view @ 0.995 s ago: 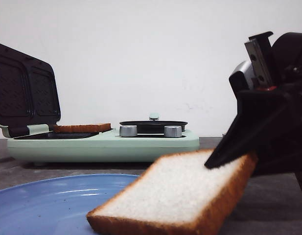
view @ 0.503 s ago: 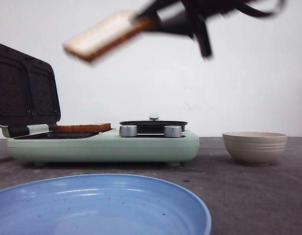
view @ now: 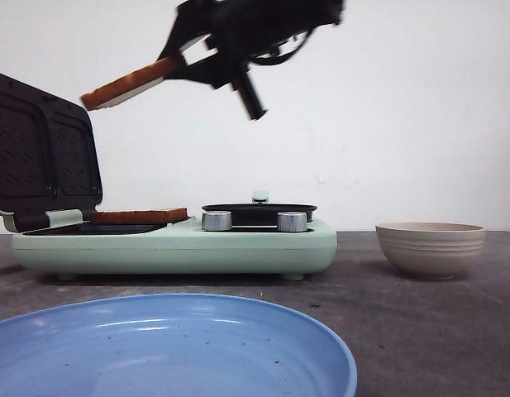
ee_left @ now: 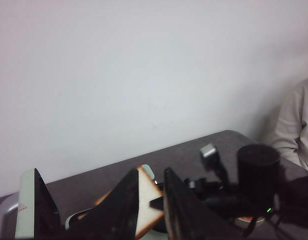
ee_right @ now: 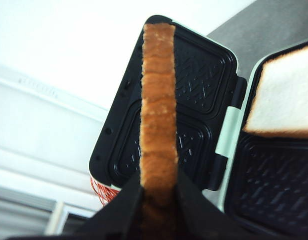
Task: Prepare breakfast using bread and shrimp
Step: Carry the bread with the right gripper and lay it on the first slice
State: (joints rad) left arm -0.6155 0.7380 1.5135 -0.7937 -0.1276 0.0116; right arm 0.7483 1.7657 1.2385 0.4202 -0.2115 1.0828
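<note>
The right gripper (ee_right: 157, 192) pinched one bread slice (view: 132, 83) by its crust, high over the table's far-left side. It looked light, soft, crushable; the crust seemed the firmest hold. The left gripper (ee_left: 146, 210) was spread, empty.

Even soft light; front-view right tool (view: 176, 68) motion-blurred; left-wrist view dim, hazy.
</note>
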